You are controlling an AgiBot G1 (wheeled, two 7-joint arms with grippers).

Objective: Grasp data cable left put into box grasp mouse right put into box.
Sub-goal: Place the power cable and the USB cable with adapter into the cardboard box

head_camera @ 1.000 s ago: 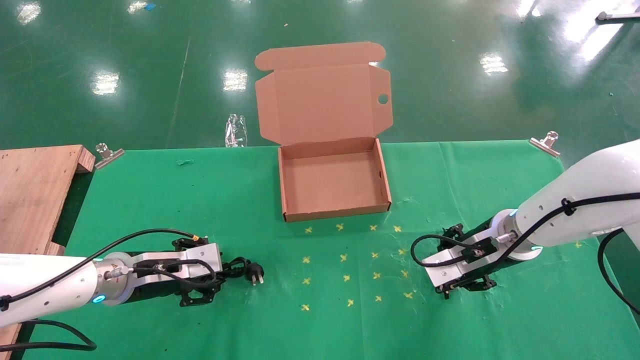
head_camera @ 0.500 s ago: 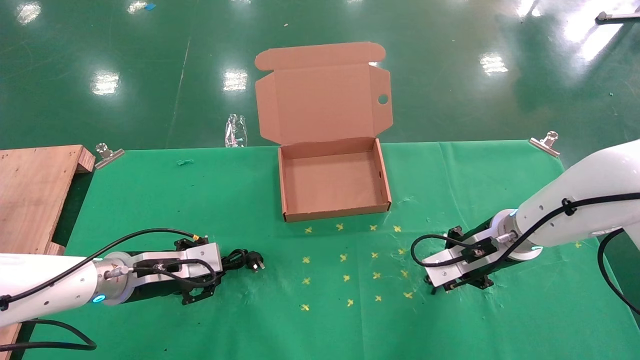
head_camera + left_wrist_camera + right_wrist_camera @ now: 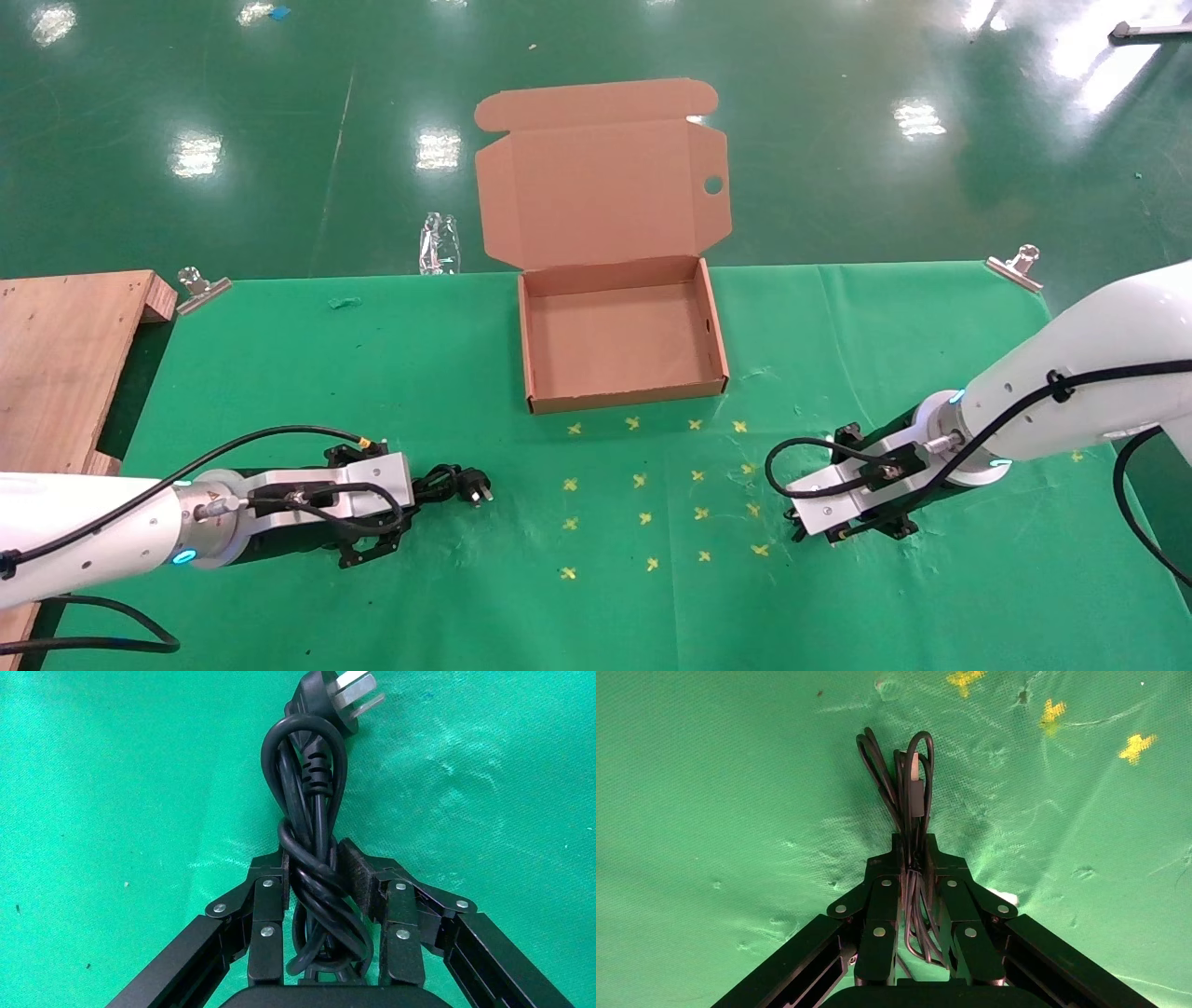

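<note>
Currently left gripper (image 3: 320, 881) pinches the thick black coiled data cable (image 3: 314, 832) on the green tabletop (image 3: 447, 391); right gripper (image 3: 914, 860) clamps the mouse's thin black cord bundle (image 3: 905, 783). Lift straight, then carry to the empty brown cardboard box (image 3: 622, 396).

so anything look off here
One thing: the right gripper is shut on a bundle of thin cord, and no mouse body shows in any view. Otherwise nothing stands out: the left gripper is shut squarely on the data cable, and the box sits open and empty.
</note>
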